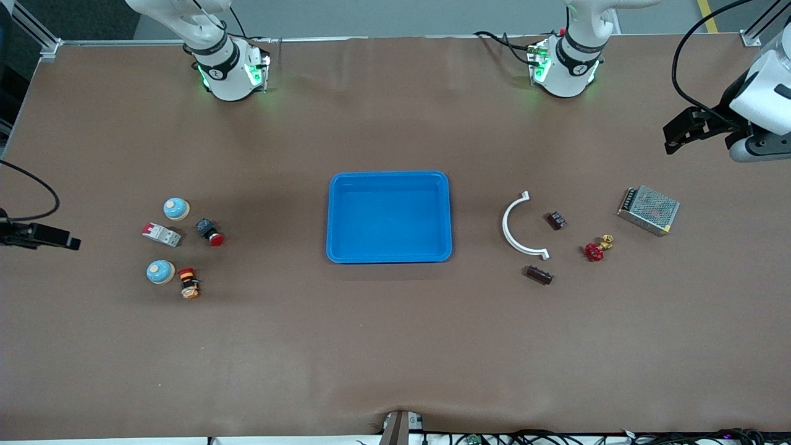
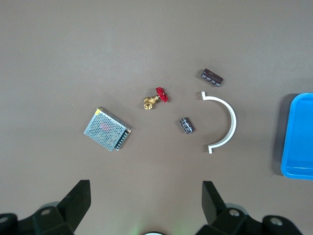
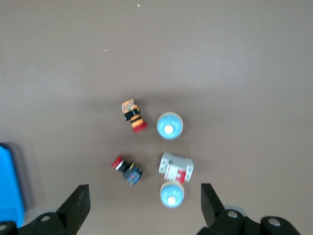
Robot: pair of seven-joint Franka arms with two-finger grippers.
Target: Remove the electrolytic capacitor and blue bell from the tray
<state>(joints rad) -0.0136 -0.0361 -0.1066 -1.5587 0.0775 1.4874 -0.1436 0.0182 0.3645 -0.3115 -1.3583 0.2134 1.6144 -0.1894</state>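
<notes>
Hovering wide open, holding nothing: left gripper (image 2: 145,208) over table at left arm's end, right gripper (image 3: 142,208) over right arm's end. Tray (image 1: 389,180) mid-table, empty. Bells (image 1: 176,209) (image 1: 160,272) outside tray, at its 9 o'clock beside breaker (image 1: 162,234) and pushbuttons (image 1: 210,232) (image 1: 188,282). Capacitors (image 1: 556,220) (image 1: 538,274) at 3 o'clock near white clip (image 1: 516,232), valve (image 1: 597,248), power supply (image 1: 649,210). Looks already cleared; arms apart, left still, right moving.
</notes>
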